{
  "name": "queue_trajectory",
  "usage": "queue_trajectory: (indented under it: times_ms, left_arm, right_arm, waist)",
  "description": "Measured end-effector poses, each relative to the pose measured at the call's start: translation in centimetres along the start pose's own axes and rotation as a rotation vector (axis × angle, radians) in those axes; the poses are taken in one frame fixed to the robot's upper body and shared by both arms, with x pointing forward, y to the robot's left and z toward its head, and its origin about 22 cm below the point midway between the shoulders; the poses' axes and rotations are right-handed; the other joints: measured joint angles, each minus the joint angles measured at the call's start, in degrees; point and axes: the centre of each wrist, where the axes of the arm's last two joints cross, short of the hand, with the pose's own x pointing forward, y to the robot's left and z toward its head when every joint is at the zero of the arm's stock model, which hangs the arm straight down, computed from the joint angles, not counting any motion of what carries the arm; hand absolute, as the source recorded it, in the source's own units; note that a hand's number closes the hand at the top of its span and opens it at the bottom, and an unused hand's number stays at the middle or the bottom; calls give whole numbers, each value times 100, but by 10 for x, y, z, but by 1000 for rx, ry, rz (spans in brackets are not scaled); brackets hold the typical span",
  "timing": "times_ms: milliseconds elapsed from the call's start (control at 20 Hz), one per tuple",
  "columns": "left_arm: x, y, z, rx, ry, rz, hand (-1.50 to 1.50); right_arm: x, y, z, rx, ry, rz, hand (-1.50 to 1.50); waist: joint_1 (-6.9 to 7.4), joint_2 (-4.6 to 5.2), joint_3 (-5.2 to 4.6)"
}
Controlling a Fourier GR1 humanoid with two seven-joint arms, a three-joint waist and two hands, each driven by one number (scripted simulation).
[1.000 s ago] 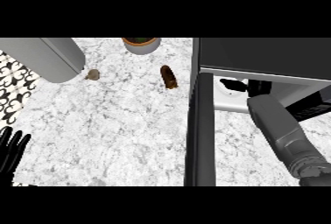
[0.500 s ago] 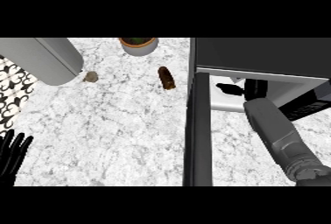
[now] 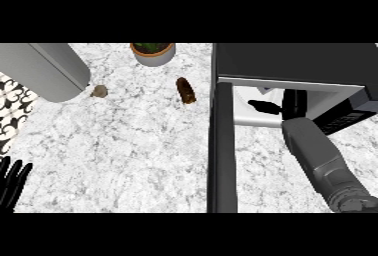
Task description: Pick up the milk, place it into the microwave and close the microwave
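Note:
The microwave stands at the right with its door swung open, seen edge-on as a dark upright bar. My right forearm reaches into the pale cavity. There my right hand is open, its thumb spread to the left, apart from the fingers. I cannot make out the milk; a small pale shape shows just above the thumb at the cavity's top edge. My left hand rests open at the lower left edge, fingers up.
On the marble counter a brown bottle lies left of the door. A potted plant stands at the back and a small brown lump nearby. A grey cylinder and a black-and-white patterned surface fill the far left.
My right hand has drawn back slightly toward the cavity's front, its thumb spread further from the fingers. The left hand has shifted a little lower.

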Motion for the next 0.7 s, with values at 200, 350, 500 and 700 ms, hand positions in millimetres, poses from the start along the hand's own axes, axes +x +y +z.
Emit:
queue_trajectory:
  times_ms: [200, 350, 500, 700]
  left_arm:
    - [1, -5, 6, 3, 2, 0, -150]
    - [3, -13, 11, -4, 7, -5, -150]
    - [3, -15, 13, 1, 14, -9, -150]
    - [5, -21, 22, -13, 31, -19, -150]
  right_arm:
    - [-2, 5, 8, 25, -5, -67, -150]
    - [-6, 6, 16, 59, -14, -142, -150]
    - [-10, 10, 27, 84, -20, -214, -150]
    - [-14, 15, 43, 102, -10, -304, -150]
  waist:
    - [-60, -30, -2]
    - [-120, -65, -7]
    - [-181, -98, -15]
    - [-267, -153, -27]
